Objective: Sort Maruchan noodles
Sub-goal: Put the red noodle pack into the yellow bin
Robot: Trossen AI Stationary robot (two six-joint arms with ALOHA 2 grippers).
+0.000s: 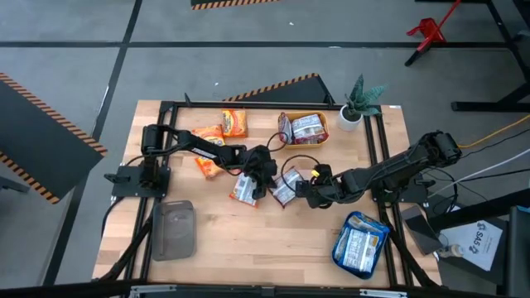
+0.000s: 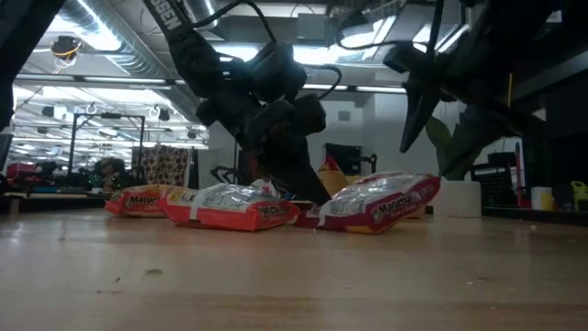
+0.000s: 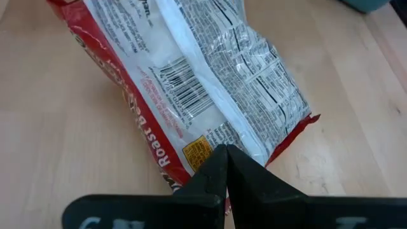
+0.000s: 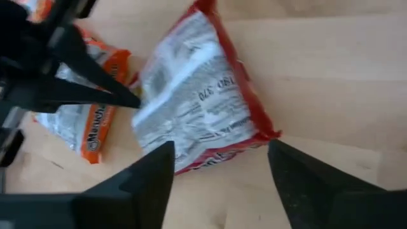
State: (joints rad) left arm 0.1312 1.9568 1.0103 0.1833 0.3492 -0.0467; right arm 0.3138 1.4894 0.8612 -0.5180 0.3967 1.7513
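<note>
One red-and-white and one orange-and-white Maruchan packet lie mid-table. One packet (image 1: 284,190) (image 4: 197,95) (image 2: 377,202) shows its printed silver back. The other (image 1: 246,189) (image 2: 234,207) lies flat to its left. My left gripper (image 1: 263,170) (image 3: 226,152) stands between them, shut on the first packet's edge. My right gripper (image 1: 300,192) (image 4: 220,145) is open just right of that packet, fingers apart and off it. Orange packets (image 1: 234,122) lie farther back. A yellow bowl (image 1: 325,124) holds more red-and-white ones. My left gripper meets the silver-backed packet at its red long side edge (image 3: 181,168), close to a corner, with both fingertips (image 4: 130,98) closed together on it. The fingers slant down from the table's left. The packet rests on the table, its right end (image 2: 430,184) a little raised.
A teal tray (image 1: 383,248) with blue-and-white packets sits at the near right corner, a grey tray (image 1: 174,229) at the near left. A potted plant (image 1: 358,103) stands at the far right. More orange packets (image 1: 207,165) lie under the left arm. Bare wood lies near the front edge.
</note>
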